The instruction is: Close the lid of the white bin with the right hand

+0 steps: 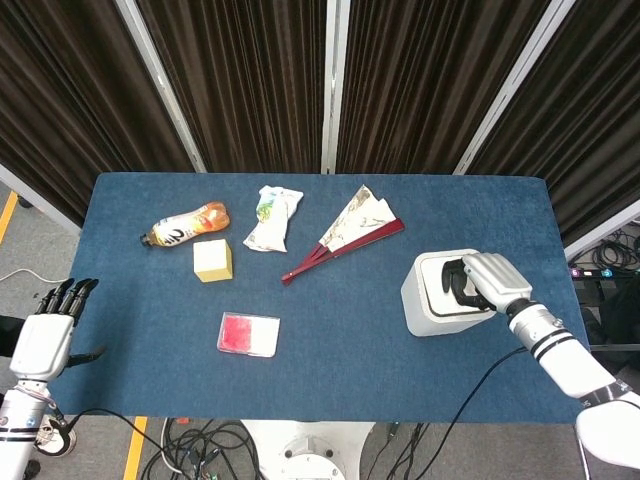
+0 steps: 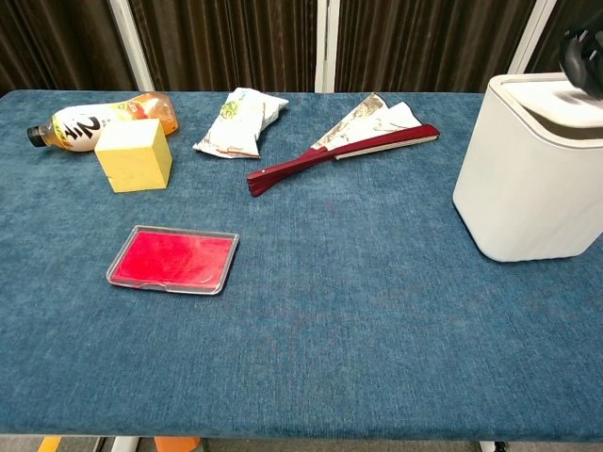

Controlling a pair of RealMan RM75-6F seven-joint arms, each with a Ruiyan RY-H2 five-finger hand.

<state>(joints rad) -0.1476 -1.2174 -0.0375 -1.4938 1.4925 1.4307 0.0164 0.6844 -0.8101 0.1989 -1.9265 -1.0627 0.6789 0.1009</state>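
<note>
Off the left edge of the bench [image 1: 120,330] the left hand [image 1: 45,335] hangs with fingers straight and apart, holding nothing, parked clear since the job belongs to the other arm. Moving across the blue cloth: a drink bottle [image 1: 183,226] lying on its side, a yellow block [image 1: 213,260] just in front of it, a clear case with a red inside [image 1: 249,334] nearer the front edge, a crumpled snack bag [image 1: 272,218], and a half-folded fan [image 1: 345,233] with dark red ribs. None of these bear on the task. At the right end sits the white bin [image 1: 448,293]. The right hand [image 1: 478,283] rests on top of its lid [image 2: 556,94], dark fingers curled down onto it, gripping nothing, just bearing on it. The lid looks still slightly raised, with a dark gap above the rim, so I'd judge the closing nearly done.
</note>
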